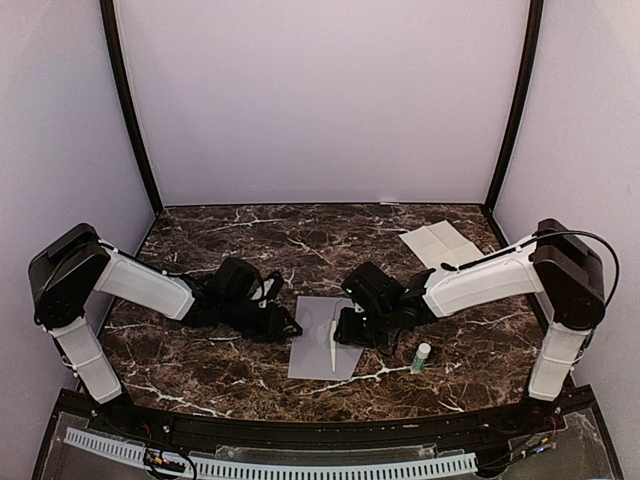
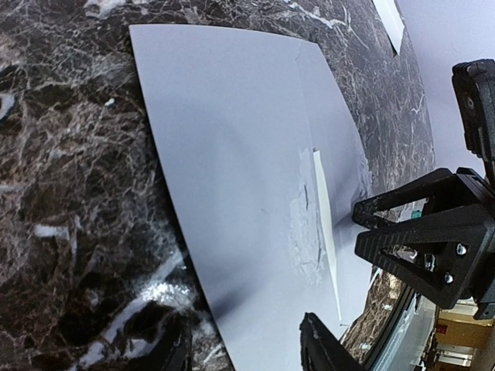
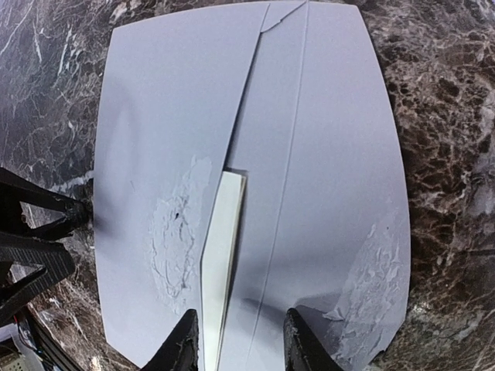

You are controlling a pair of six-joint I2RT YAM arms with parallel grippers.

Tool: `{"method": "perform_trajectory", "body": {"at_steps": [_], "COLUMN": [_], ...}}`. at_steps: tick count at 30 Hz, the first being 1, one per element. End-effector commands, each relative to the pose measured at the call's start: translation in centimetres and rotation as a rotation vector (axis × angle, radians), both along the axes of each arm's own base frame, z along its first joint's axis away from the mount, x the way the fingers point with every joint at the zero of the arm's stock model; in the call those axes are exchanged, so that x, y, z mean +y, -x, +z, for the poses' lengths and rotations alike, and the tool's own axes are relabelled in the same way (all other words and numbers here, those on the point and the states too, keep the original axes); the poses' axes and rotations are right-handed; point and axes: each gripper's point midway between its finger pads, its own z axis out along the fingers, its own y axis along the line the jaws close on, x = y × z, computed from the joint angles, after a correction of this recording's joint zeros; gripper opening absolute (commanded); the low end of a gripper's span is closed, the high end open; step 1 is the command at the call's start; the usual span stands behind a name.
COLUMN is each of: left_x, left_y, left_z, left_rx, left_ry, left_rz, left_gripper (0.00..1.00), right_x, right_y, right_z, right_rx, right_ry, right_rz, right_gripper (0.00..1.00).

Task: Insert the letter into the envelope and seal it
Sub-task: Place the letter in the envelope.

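Lying flat on marble table [image 1: 200, 360]: grey envelope [image 3: 325, 154], marble showing past every edge; letter [image 3: 220, 247], folded, was tucked partly under its flap; right gripper [image 3: 241, 317] straddled it, parted, unclamped; left gripper [image 2: 246, 332] stood parted, empty, at envelope's left edge.

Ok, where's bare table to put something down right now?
Bare marble lies beyond the envelope toward the back wall, and front-left, nearside of the left arm. Crowded: left hand and right hand meet at the envelope, bottle just right.

soft even light, glare patch on marble table [image 2: 158, 297], fisheye-bent wrist views
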Motion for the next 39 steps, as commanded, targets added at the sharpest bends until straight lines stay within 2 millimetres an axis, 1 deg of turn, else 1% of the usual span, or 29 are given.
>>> {"method": "perform_trajectory", "body": {"at_steps": [1,7,16,23,27,29,30,31,32,33,34,35,36,37,38,39], "left_x": [-0.7,-0.8,-1.0,-1.1,-0.9,-0.6,-0.4,-0.3,0.0,0.3,0.7,1.3,1.8,2.5,3.3,4.0], "left_y": [-0.1,0.2,0.2,0.3,0.1,-0.3,-0.6,-0.8,-1.2,-1.3,-1.9,-2.2,-2.4,-2.5,-2.9,-2.7], "left_z": [0.2,-0.5,-0.8,-0.8,-0.6,0.1,0.8,1.4,2.6,4.2,5.0,6.7,7.6,9.5,10.3,11.6], "left_rx": [-0.006,0.011,0.022,0.023,0.009,-0.019,-0.043,-0.064,-0.102,-0.13,-0.164,-0.204,-0.229,-0.267,-0.29,-0.309], "left_ry": [0.023,0.022,0.028,0.031,0.026,0.02,0.011,0.009,0.006,0.014,0.006,0.006,0.005,0.015,0.012,0.017], "left_rz": [-0.026,-0.037,-0.045,-0.048,-0.039,-0.023,-0.009,-0.007,0.005,0.012,0.031,0.057,0.067,0.087,0.098,0.102], "left_gripper": [0.47,0.46,0.44,0.43,0.43,0.44,0.45,0.49,0.51,0.55,0.6,0.62,0.66,0.68,0.7,0.72], "right_x": [1.3,2.2,3.9,4.6,4.2,3.7,3.5,3.2,2.8,2.4,1.9,1.3,0.6,-0.3,-1.3,-2.4], "right_y": [-1.3,-1.4,-1.9,-2.1,-2.4,-2.6,-2.7,-2.7,-3.0,-3.2,-3.3,-3.5,-3.7,-3.9,-4.0,-4.2], "right_z": [0.5,-0.4,-0.4,-0.4,0.2,1.2,2.0,3.0,4.2,5.4,6.8,8.7,9.9,11.0,11.8,12.5], "right_rx": [-0.027,-0.003,0.0,0.001,-0.017,-0.038,-0.056,-0.067,-0.1,-0.128,-0.159,-0.198,-0.227,-0.257,-0.277,-0.292], "right_ry": [-0.044,-0.054,-0.074,-0.078,-0.064,-0.06,-0.062,-0.064,-0.059,-0.054,-0.054,-0.058,-0.047,-0.033,-0.014,0.002], "right_rz": [0.013,0.04,0.072,0.086,0.069,0.058,0.052,0.054,0.044,0.044,0.042,0.035,0.028,0.019,0.011,0.001], "right_gripper": [0.34,0.33,0.29,0.27,0.26,0.28,0.3,0.34,0.38,0.42,0.47,0.52,0.58,0.63,0.67,0.7]}}
